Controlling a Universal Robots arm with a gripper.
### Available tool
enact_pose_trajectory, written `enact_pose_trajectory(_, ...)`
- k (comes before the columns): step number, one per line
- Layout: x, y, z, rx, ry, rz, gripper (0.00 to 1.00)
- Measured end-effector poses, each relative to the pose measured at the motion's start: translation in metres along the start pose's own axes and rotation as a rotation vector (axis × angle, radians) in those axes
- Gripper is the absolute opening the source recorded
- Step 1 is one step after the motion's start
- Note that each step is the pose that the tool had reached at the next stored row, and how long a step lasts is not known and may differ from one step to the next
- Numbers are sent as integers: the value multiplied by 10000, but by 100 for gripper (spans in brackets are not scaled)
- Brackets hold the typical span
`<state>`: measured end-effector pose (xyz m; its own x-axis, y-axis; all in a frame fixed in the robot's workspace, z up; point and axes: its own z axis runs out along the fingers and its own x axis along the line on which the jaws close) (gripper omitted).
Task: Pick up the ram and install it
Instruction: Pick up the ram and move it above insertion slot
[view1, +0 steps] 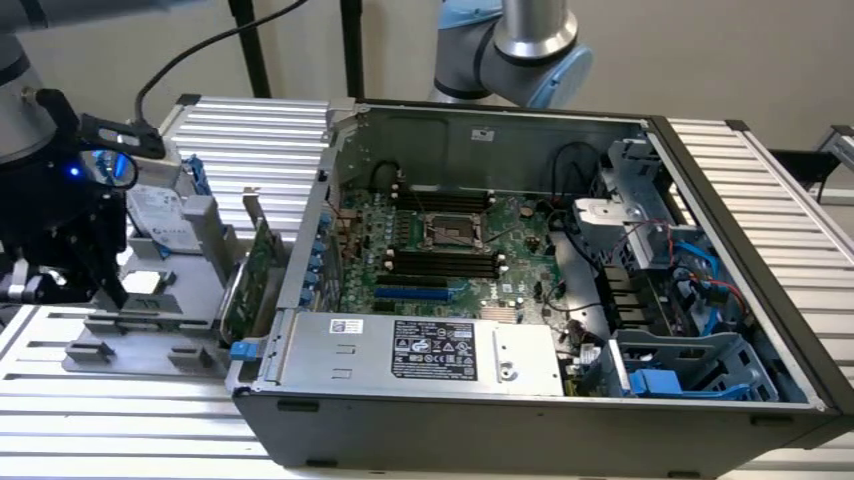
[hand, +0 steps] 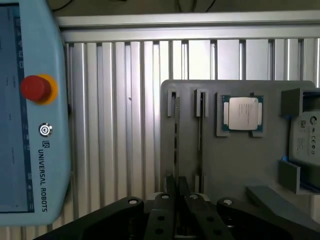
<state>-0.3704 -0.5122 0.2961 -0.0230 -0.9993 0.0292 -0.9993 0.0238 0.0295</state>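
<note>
One ram (hand: 176, 131) hangs edge-up above the grey holder tray (hand: 235, 165), gripper (hand: 178, 189) pinched shut on its middle; an off-centre hold risks tilting it and jamming in the slot.

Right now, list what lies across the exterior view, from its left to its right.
gripper → green expansion card → motherboard → drive cage

Ram (hand: 176, 130) in gripper; tray beside computer case (view1: 534, 410).
</note>
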Motion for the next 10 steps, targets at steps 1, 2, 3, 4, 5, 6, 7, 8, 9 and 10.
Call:
enact_pose_trajectory(1, 1, -23, -47, -3, 0, -1, 14)
enact_pose_trajectory(2, 2, -46, -93, -6, 1, -3, 14)
enact_pose_trajectory(3, 2, -72, -138, -9, 1, -5, 14)
enact_pose_trajectory(4, 3, -101, -184, -10, 0, -9, 14)
enact_pose_trajectory(5, 3, -131, -230, -13, -1, -14, 14)
enact_pose_trajectory(6, 4, -162, -277, -15, 0, -19, 14)
enact_pose_trajectory(7, 4, -192, -323, -15, -4, -24, 14)
enact_pose_trajectory(8, 5, -223, -370, -18, -3, -28, 14)
enact_pose_trajectory(9, 6, -254, -416, -20, -4, -32, 14)
enact_pose_trajectory(10, 6, -285, -461, -19, -7, -36, 14)
